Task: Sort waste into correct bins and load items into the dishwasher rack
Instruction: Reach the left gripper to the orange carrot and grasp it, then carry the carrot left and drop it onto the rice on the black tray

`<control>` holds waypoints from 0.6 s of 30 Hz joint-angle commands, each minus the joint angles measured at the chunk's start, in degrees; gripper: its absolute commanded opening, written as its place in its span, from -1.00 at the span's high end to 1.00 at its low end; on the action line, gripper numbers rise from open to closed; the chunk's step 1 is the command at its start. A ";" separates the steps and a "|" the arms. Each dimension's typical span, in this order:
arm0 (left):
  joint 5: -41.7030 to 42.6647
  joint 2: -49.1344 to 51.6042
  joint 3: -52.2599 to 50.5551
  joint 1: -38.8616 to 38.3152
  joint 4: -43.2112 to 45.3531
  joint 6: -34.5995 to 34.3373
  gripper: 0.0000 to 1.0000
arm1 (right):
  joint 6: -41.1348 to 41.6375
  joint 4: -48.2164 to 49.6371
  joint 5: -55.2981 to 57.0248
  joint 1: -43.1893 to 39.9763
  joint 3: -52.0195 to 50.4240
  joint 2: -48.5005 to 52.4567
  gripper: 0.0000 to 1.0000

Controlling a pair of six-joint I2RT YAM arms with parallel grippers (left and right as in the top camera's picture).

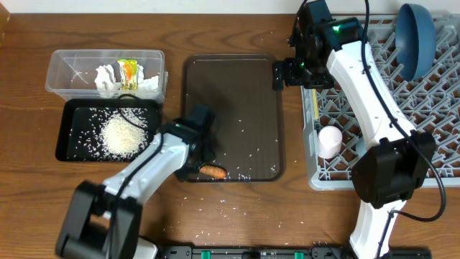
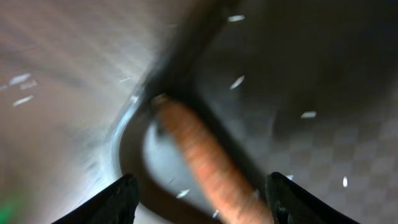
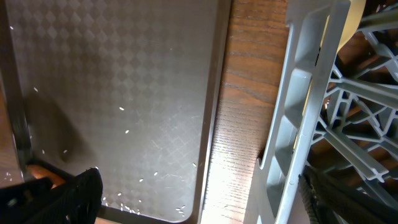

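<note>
An orange carrot [image 1: 213,171] lies at the near left corner of the dark brown serving tray [image 1: 244,93]. My left gripper [image 1: 201,160] is open just over it. In the left wrist view the carrot [image 2: 202,155] lies between the open fingers [image 2: 205,205], which are not closed on it. My right gripper [image 1: 287,73] is open and empty between the serving tray and the grey dishwasher rack [image 1: 431,101]. In the right wrist view its fingers [image 3: 199,199] span the tray's edge and the rack's wall [image 3: 298,124]. The clear tub [image 1: 65,68] holds white tissues [image 1: 108,78] and a yellow-green wrapper [image 1: 128,72]. Rice [image 1: 121,137] is piled in the black tray [image 1: 72,144].
A dark blue plate [image 1: 415,32] stands on edge at the rack's far side, and a white-pink cup [image 1: 330,140] sits at its left side. Loose rice grains lie on the serving tray [image 3: 124,93] and on the table near the front [image 1: 223,208].
</note>
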 commanded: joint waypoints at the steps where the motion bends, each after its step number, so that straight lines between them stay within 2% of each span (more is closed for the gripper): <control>1: 3.45 4.33 -0.15 0.13 1.88 4.04 -0.36 | 0.66 -0.04 -0.22 -0.15 -0.26 -0.59 -0.98; 4: 4.28 5.33 0.42 0.92 1.77 4.57 -0.34 | 0.63 -0.09 -0.22 -0.17 -0.26 -0.59 -0.99; 7: 4.28 5.33 0.42 1.05 1.68 4.61 -0.13 | 0.63 -0.07 -0.22 -0.15 -0.26 -0.59 -0.98; 9: 4.28 5.33 0.42 1.05 1.55 4.76 0.11 | 0.66 -0.04 -0.22 -0.17 -0.26 -0.59 -0.98; 11: 4.28 5.33 0.42 1.07 1.53 4.76 0.26 | 0.66 -0.02 -0.22 -0.17 -0.26 -0.59 -0.99; 15: 4.31 5.31 0.72 1.07 1.49 5.46 0.48 | 0.61 -0.04 -0.20 -0.17 -0.26 -0.59 -0.98; 18: 4.26 5.31 2.32 1.07 -0.02 6.05 0.54 | 0.61 0.00 -0.20 -0.17 -0.26 -0.57 -0.99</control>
